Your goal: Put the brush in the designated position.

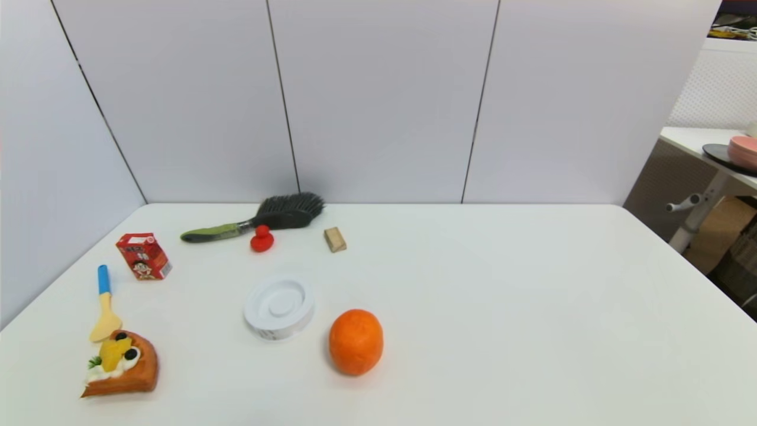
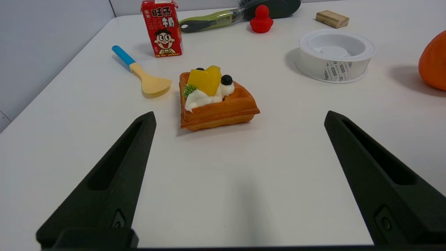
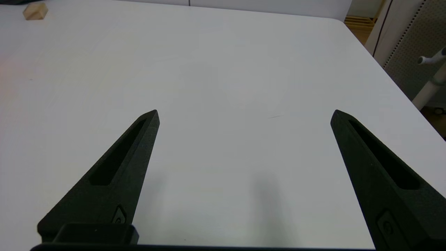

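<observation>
Head view: the white surface [image 1: 502,307] carried all items on its left half; neither arm appeared in this view. Landmark taken: the white round ridged dish [image 1: 279,307].

Left to right, relative to the dish:
- Blue-handled yellow spatula [image 1: 104,307], well to its left, blade touching or just beside the waffle.
- Waffle with fruit and cream [image 1: 122,365], to its left and nearer the robot.
- Red milk carton [image 1: 144,255], to its left and farther back, tilted.
- The brush [image 1: 260,218], behind the dish near the back wall, lying flat; lime-green and dark grey handle pointed left, dark bristles to the right.
- Red rubber duck [image 1: 262,239], behind the dish, just in front of the brush where handle meets head; contact could not be told.
- Wooden block [image 1: 335,239], behind and slightly right.
- Orange [image 1: 355,342], just right of the dish and nearer the robot, apart from it.

Left wrist view: left pincer [image 2: 238,116] was released, fingers spread wide, holding nothing, low above the surface on the robot's side of the waffle [image 2: 216,101], well apart from the brush [image 2: 240,14].

Right wrist view: right pincer [image 3: 244,115] was released, fingers spread wide, empty, over bare surface well to the right of the dish; the wooden block [image 3: 35,11] lay far off.
</observation>
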Available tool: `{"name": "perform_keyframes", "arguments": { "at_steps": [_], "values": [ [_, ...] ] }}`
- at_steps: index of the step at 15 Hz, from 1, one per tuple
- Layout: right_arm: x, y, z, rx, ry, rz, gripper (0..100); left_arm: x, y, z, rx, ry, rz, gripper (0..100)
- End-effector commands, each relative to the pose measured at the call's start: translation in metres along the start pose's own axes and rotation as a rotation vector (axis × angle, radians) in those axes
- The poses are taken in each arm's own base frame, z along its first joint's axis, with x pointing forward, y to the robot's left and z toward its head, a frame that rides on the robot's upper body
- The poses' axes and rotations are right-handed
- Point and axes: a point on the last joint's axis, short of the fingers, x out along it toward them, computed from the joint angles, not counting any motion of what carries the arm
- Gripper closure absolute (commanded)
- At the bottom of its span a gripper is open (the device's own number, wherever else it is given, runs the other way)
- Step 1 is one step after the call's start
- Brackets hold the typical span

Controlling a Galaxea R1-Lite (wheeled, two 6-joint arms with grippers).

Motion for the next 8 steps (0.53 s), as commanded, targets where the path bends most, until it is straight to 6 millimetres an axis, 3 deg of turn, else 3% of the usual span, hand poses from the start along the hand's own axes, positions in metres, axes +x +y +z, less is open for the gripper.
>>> {"name": "perform_keyframes", "arguments": {
  "at_steps": [1,8],
  "values": [
    [0.0002,0.0,-0.0004,-0.001,0.003,0.001,0,0.0002,0.0,0.0,0.001,0.003,0.0,0],
    [0.0002,0.0001,0.0,-0.028,-0.002,0.004,0,0.0002,0.0,0.0,0.001,0.003,0.0,0]
  ]
}}
